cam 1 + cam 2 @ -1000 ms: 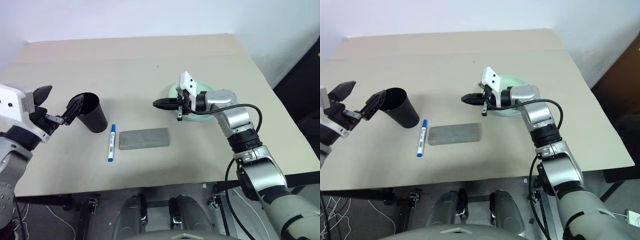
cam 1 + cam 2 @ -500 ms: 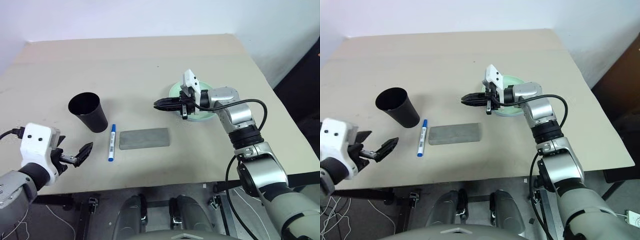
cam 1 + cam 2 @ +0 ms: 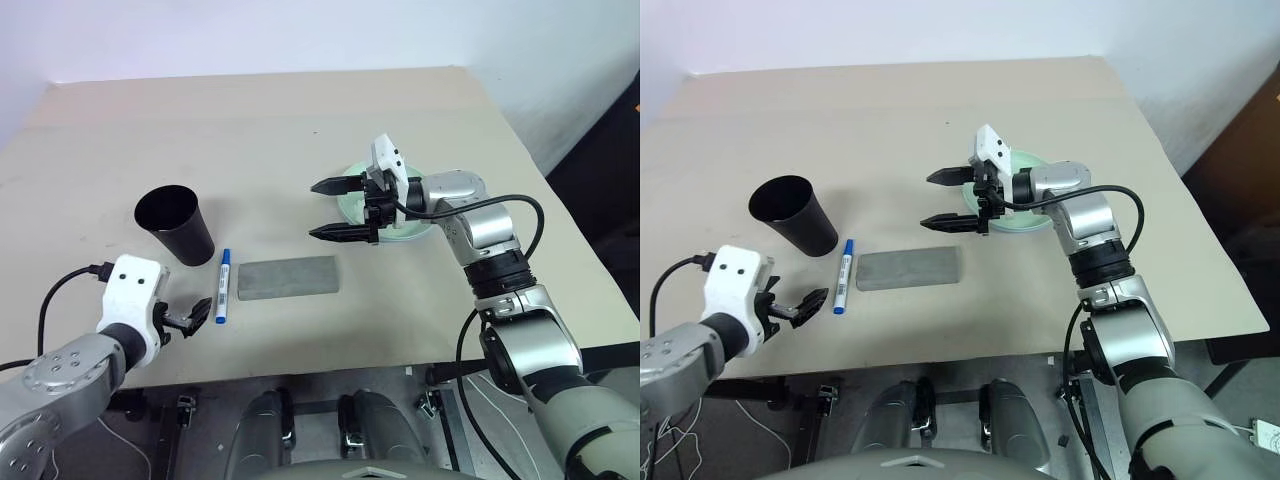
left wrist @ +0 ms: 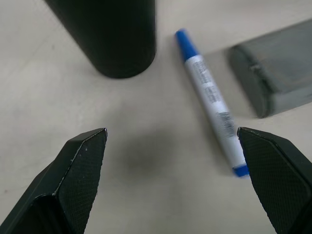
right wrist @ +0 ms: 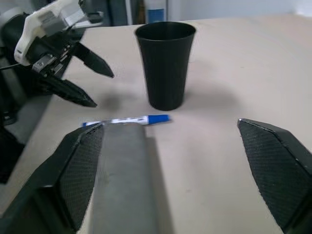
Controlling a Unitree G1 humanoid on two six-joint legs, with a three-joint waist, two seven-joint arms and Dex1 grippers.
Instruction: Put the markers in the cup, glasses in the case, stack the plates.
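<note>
A tall black cup (image 3: 175,222) stands upright at the left of the table. Beside it lies a blue-capped marker (image 3: 222,285), and a shut grey case (image 3: 288,277) lies just right of that. My left gripper (image 3: 200,315) is open, low over the table near its front edge, with the marker (image 4: 212,100) and the cup (image 4: 109,34) just ahead of its fingers. Open and holding nothing, my right gripper (image 3: 312,210) hovers above the table pointing left, in front of a pale mint green plate (image 3: 352,207). The glasses are out of view.
The beige table (image 3: 250,120) runs wide behind the objects. Its front edge lies just behind my left gripper, and its right edge drops off past my right arm. A black cable loops along my right forearm (image 3: 500,215).
My right gripper has opened from shut without moving away. My left arm has come down from beside the cup's rim to low over the table near the marker.
</note>
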